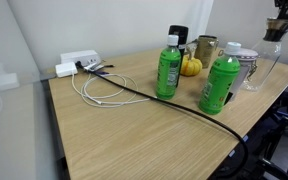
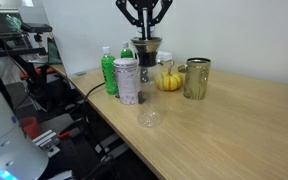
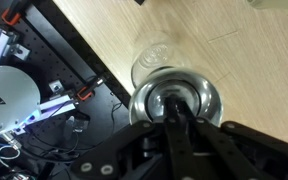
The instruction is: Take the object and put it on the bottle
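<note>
My gripper (image 2: 144, 33) has its fingers in a metal dripper in the top of a clear glass carafe standing on the table; it also shows at the top edge of an exterior view with the carafe (image 1: 270, 55) under it. In the wrist view the dripper's round rim (image 3: 199, 95) surrounds my fingers (image 3: 174, 115). Two green bottles stand on the table (image 1: 168, 68) (image 1: 221, 83); the nearer one (image 2: 126, 80) is beside the carafe. The other bottle shows further back (image 2: 108, 72).
The clear glass (image 2: 149, 117) carafe sits on the table near its edge, also in the wrist view (image 3: 156, 55). A small yellow pumpkin (image 2: 169, 80), a metal cup (image 2: 196, 78), a white power strip (image 1: 76, 62) and cables (image 1: 104, 90) lie on the wooden table (image 1: 134, 140).
</note>
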You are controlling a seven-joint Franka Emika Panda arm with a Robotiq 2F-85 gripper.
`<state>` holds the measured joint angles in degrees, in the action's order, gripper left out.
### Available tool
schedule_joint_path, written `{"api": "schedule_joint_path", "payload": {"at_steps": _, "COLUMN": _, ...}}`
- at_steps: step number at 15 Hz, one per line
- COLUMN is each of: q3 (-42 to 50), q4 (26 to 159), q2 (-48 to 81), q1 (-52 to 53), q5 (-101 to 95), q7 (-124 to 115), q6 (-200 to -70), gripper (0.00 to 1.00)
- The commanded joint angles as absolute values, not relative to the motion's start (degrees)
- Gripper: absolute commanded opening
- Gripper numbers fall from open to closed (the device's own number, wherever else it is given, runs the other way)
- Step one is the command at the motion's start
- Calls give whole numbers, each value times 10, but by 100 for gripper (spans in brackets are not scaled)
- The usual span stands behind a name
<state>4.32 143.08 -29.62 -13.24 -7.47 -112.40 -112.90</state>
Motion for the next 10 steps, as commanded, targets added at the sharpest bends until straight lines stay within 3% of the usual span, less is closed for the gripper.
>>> {"api": "schedule_joint_path", "payload": {"at_steps": 1, "q3": 41, "q4": 1430, "q2": -290, "q1": -142, "q5": -63, "q7": -1117, "q6": -1137, "gripper": 36}}
{"api": "schedule_joint_path", "payload": {"at_steps": 3, "q3": 40, "q4": 1430, "q2": -291, "q1": -142, "q5": -64, "q7": -1118, "q6": -1137, "gripper": 47}}
{"api": "schedule_joint_path", "payload": {"at_steps": 5, "q3": 40, "q4": 1429, "q2": -293, "q1": -142, "q5": -65, "q7": -1118, "q6": -1140, "gripper": 15}}
{"api": "schedule_joint_path", "payload": {"at_steps": 7, "q3": 40, "q4": 1424, "q2": -295, "q1": -142, "q5": -65, "q7": -1117, "q6": -1142, "gripper": 16}}
{"api": "schedule_joint_path", "payload": {"at_steps": 10, "q3": 40, "q4": 1413, "q2": -299, "q1": -141, "q5": -63, "q7": -1115, "q6": -1142, "gripper": 0}}
